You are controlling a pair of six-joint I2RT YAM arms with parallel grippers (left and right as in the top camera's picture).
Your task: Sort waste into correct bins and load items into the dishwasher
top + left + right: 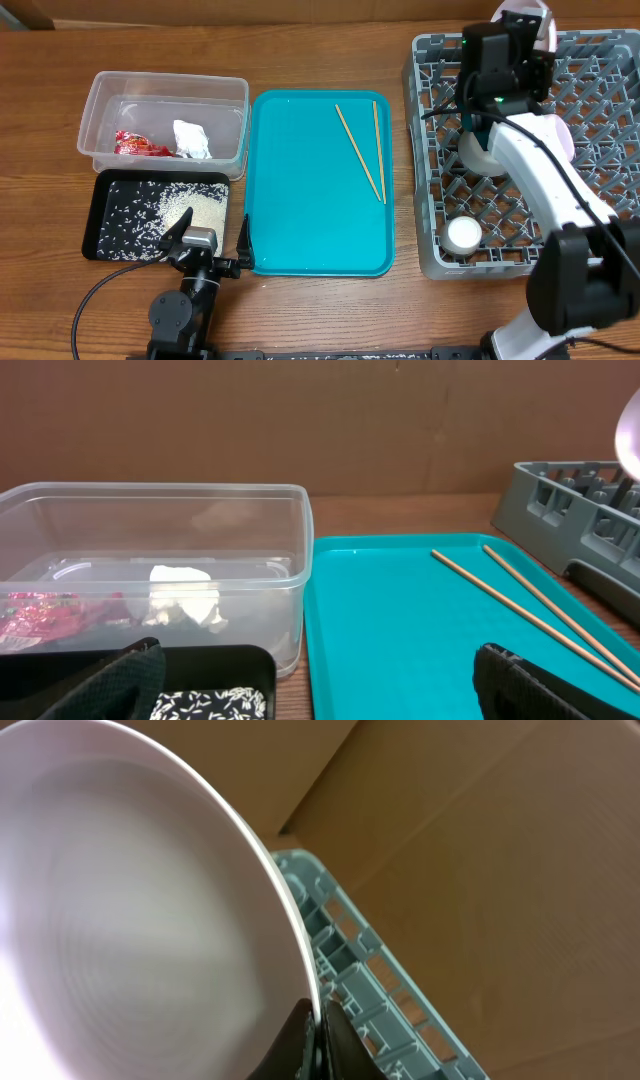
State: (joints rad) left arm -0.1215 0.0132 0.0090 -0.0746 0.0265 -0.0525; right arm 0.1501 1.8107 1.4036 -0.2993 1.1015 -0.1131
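My right gripper [318, 1032] is shut on the rim of a large white plate [130, 920], held on edge above the far side of the grey dish rack [372, 982]. From overhead, that gripper [522, 32] and plate [541, 14] are at the rack's [600, 90] back edge. A white bowl [478, 152] and a small cup [463, 235] sit in the rack. Two chopsticks [358, 150] lie on the teal tray [300, 230]. My left gripper [210, 240] stands open and empty between the black tray [110, 215] and the teal tray. Its jaws show wide apart in the left wrist view [320, 695].
The clear tub [165, 95] holds a red wrapper [140, 146] and a crumpled tissue [191, 139]. Rice [195, 208] lies in the black tray. Another white dish [560, 135] stands in the rack, partly behind the right arm. A brown cardboard wall rises behind the table.
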